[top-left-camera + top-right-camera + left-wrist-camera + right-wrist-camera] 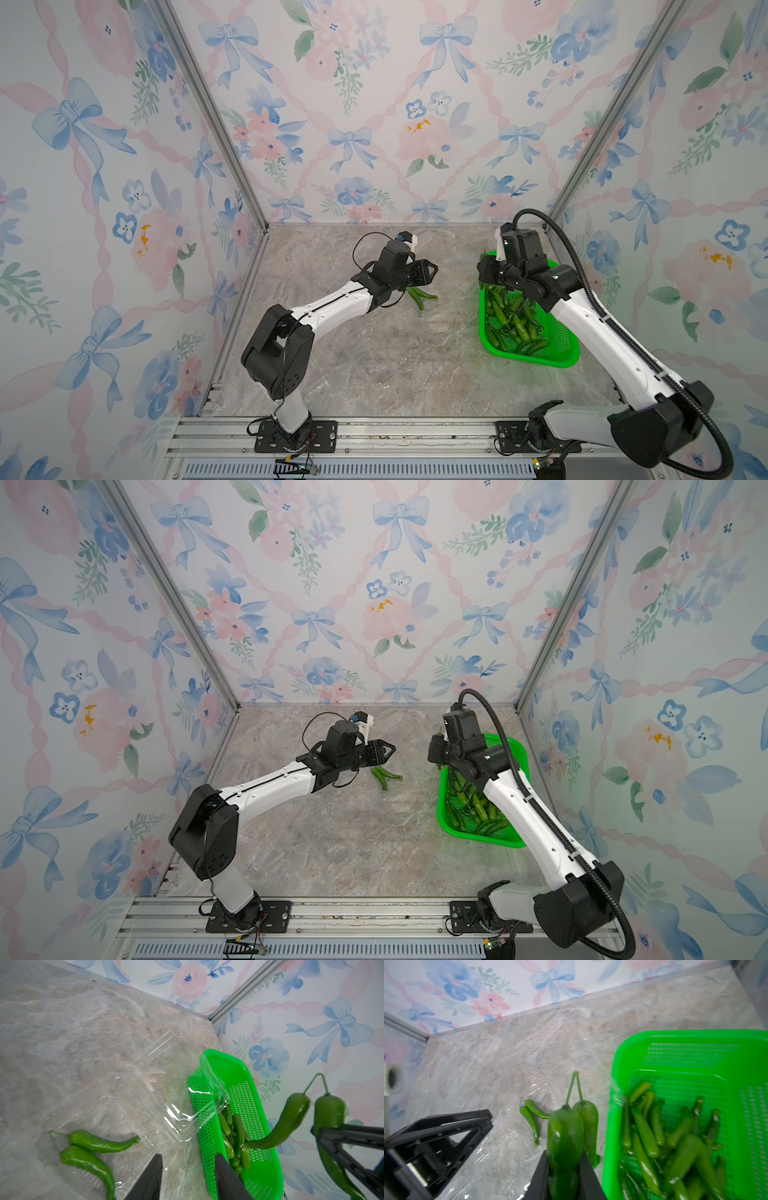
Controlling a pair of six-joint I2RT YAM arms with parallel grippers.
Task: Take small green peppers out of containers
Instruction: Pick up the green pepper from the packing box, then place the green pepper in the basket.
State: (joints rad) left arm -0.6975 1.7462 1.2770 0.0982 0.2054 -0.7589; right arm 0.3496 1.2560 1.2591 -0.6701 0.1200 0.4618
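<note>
Right wrist view is showing the right end effector (564, 1157) clamping a stem-joined pepper pair (565, 1130) just beside the basket (675, 1039), while the left end effector (188, 1160) is gaping empty before a barely discernible clear container (187, 1120).

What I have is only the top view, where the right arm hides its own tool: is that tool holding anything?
Observer: Yes. The right wrist view shows the right tool shut on a pair of peppers whose stems meet.
Operator: Where are the clear containers? I can't make them out.
Observer: The left wrist view shows one clear container on the table, one corner over the rim of the green basket.
Operator: And the left tool?
Observer: The left tool is open, with nothing between its jaws.
</note>
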